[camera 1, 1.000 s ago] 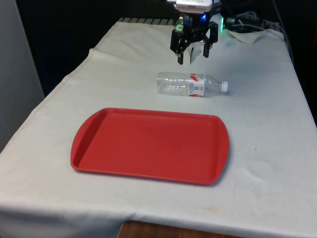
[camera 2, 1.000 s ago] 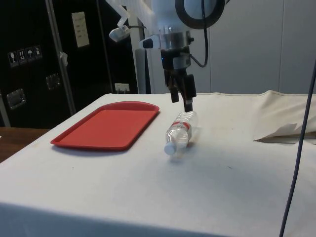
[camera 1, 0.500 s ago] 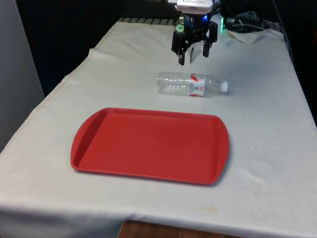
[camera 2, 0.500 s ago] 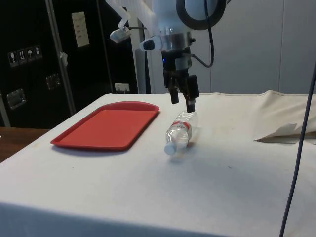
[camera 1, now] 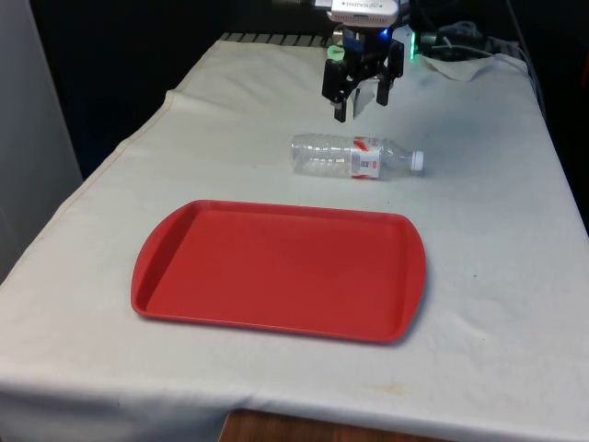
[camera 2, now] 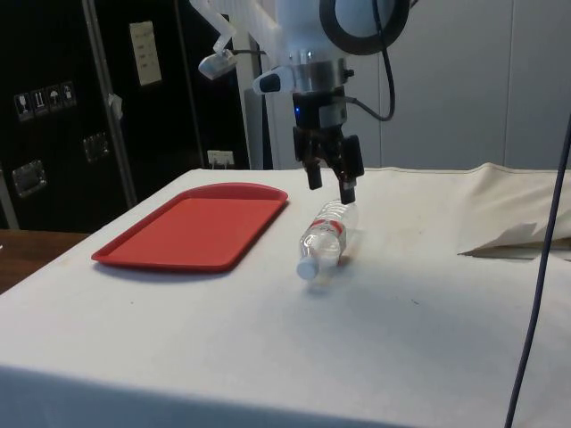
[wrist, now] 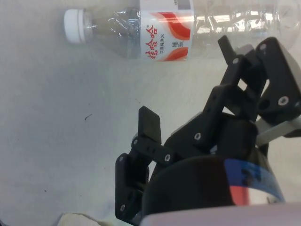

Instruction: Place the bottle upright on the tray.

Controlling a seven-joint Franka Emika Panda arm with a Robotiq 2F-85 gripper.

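A clear plastic bottle [camera 1: 354,157] with a red and white label and a white cap lies on its side on the white cloth, cap towards the front view's right. It also appears in the side view [camera 2: 325,241] and the wrist view [wrist: 169,28]. The red tray [camera 1: 281,269] lies flat nearer the camera in the front view, with nothing on it [camera 2: 192,227]. My gripper [camera 1: 361,106] hangs open above the cloth just beyond the bottle, holding nothing [camera 2: 330,189]. Its two fingertips [wrist: 150,123] stand apart in the wrist view, with bare cloth between them.
Crumpled cloth and cables [camera 1: 460,51] lie at the far right corner in the front view. A fold of cloth [camera 2: 513,239] rises at the side view's right. Dark cabinets [camera 2: 62,107] stand beyond the tray in the side view.
The gripper has turned about its vertical axis, staying above the cloth beyond the bottle. Bottle and tray have not moved.
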